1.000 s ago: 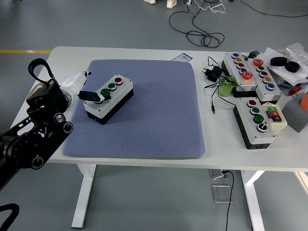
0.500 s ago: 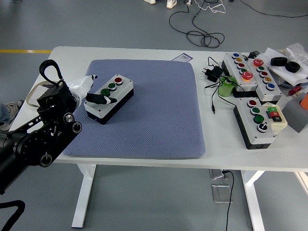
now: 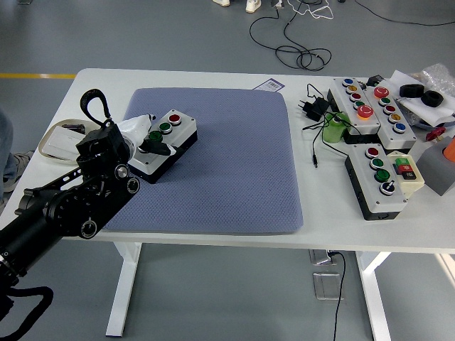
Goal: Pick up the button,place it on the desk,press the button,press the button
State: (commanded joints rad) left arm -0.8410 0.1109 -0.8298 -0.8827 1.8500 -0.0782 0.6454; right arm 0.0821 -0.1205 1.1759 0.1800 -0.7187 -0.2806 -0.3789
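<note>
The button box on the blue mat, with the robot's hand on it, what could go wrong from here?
1. The left hand covers the near end of the button box, so a finger might press the wrong button, perhaps the green one beside it.
2. The box lies loose on the blue mat; an off-centre push could slide or tip it.

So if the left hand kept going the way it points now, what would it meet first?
The left hand points up and to the right, over the near end of the button box on the blue mat. It would likely meet the box's top, around the green button, though its height above the box is unclear.
</note>
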